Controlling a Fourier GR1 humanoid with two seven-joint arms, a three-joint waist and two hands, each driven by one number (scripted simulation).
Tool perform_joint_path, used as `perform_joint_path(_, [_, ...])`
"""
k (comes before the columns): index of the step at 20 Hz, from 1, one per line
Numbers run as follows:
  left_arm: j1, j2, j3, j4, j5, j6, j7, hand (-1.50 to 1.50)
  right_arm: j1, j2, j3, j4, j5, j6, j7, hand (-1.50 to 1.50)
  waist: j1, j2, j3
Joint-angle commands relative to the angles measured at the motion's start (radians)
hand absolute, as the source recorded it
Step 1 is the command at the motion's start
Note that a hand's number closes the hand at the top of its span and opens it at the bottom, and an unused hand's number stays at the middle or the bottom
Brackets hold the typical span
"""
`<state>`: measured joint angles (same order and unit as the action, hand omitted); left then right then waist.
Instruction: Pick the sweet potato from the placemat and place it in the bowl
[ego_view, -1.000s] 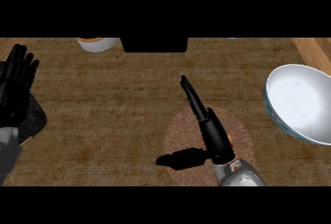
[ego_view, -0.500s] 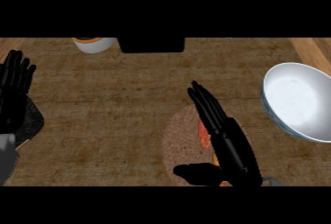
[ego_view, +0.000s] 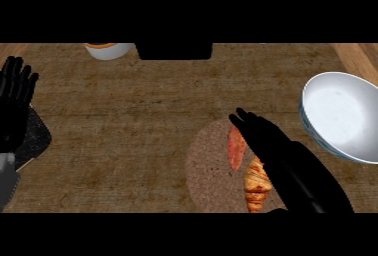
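An orange-red sweet potato (ego_view: 237, 146) lies on a round brown placemat (ego_view: 210, 172) at the lower middle of the counter. My right hand (ego_view: 284, 162) hovers over the mat's right half, fingers straight and open, covering part of the sweet potato's right side. A white bowl (ego_view: 343, 116) sits at the right edge, apart from the hand. My left hand (ego_view: 15, 100) rests open at the left edge, fingers up.
A golden croissant (ego_view: 256, 185) lies on the placemat just below the sweet potato. A white cup with orange contents (ego_view: 108, 50) stands at the back left, beside a black box (ego_view: 175, 50). A dark object (ego_view: 35, 137) sits under the left hand.
My right hand has shifted right and lower over the placemat, uncovering the sweet potato and croissant. The view has moved a little; the left hand stays put.
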<state>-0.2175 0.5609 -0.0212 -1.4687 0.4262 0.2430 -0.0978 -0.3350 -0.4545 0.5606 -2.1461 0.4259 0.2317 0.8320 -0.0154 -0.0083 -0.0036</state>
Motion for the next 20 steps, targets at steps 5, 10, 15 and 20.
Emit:
perform_joint_path(5, [0.015,-0.036,-0.002,-0.006,-0.024,-0.013,-0.010,0.00,-0.088,-0.052,-0.083,-0.047,-0.265,0.304,0.241,-1.50,0.017,0.006,0.002])
perform_joint_path(10, [-0.029,-0.052,0.034,0.074,-0.045,-0.051,-0.044,0.00,-0.029,-0.045,-0.061,0.014,-0.186,0.280,0.172,-1.50,0.012,0.008,0.003])
perform_joint_path(15, [-0.006,-0.051,0.053,0.001,-0.064,-0.065,0.023,0.00,0.005,0.009,-0.063,0.106,-0.105,0.271,0.069,-1.50,0.018,0.008,0.004])
perform_joint_path(20, [-0.042,-0.096,0.062,0.012,-0.099,-0.043,0.037,0.00,-0.061,0.096,-0.096,0.240,-0.080,0.303,0.059,-1.50,0.019,0.009,0.004])
